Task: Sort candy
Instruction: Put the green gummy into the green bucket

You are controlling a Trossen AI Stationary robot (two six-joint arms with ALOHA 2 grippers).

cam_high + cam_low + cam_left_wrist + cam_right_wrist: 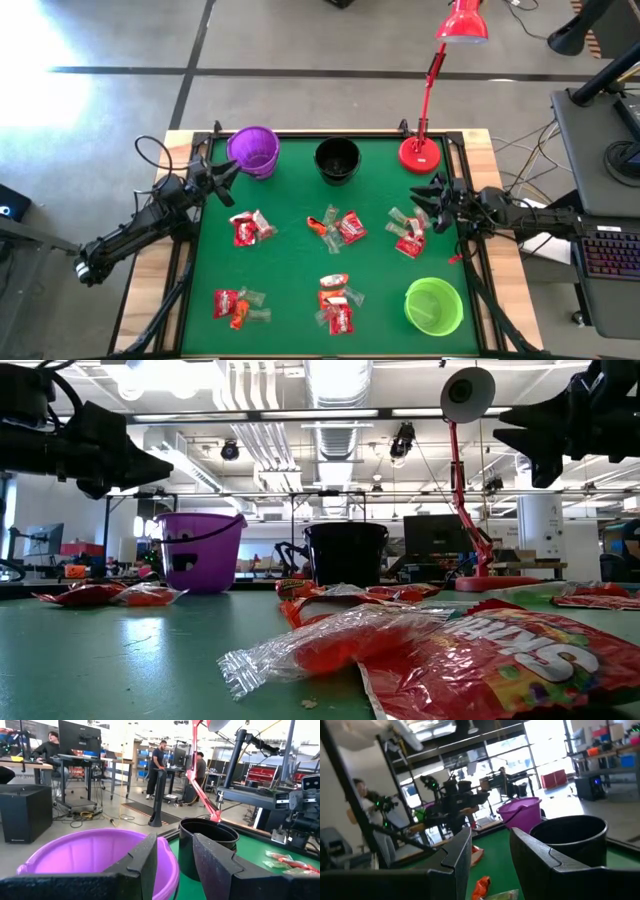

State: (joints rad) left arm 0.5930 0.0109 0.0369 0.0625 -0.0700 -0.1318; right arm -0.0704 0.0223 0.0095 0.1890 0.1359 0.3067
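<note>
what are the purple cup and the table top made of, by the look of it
Purple cup: probably plastic, smooth and slightly glossy, with a thin moulded rim showing in the left wrist view. Table top: a green covering, perhaps felt or a mat, with a patch of glare at the left in the low view; wooden edges show at its sides.

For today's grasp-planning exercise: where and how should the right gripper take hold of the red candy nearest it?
Come straight down on the red candy, fingers across its narrow middle. It lies flat on the green mat, clear wrappers beside it, so a side approach offers no edge. The right gripper hangs open nearby.
</note>
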